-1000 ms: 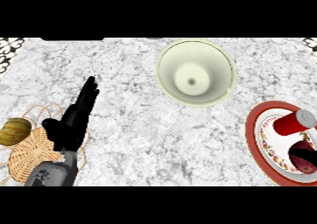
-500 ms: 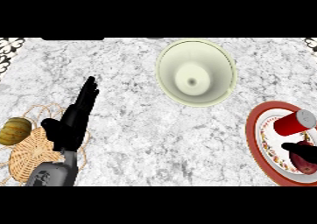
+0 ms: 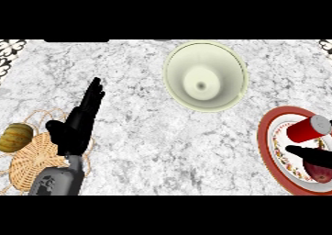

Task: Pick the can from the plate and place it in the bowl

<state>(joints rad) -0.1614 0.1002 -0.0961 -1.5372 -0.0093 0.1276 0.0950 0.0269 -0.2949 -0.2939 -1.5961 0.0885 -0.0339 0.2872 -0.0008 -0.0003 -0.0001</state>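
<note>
Presently: red can (image 3: 308, 129), metal-topped cylinder, lies tipped on the red-rimmed patterned plate (image 3: 272, 137) at the table's (image 3: 141, 119) right edge, not yet lifted. Right hand (image 3: 316, 157) sits just near of it, fingers extended, grasping nothing. Smooth pale bowl (image 3: 206, 75), far centre, awaits. Left hand (image 3: 77, 124) rests open above a wicker basket (image 3: 36, 158).

Counter (image 3: 141, 110): white-grey marble veining.
Bowl (image 3: 207, 75): pale cream-green.
Plate (image 3: 277, 142): red rim, white centre, floral band.
Can (image 3: 307, 129): red body, grey end.
Hands: left hand (image 3: 74, 128) and right hand (image 3: 318, 158) black.
Basket (image 3: 33, 160): tan wicker.
Squash (image 3: 14, 137): olive-yellow, striped.
</note>
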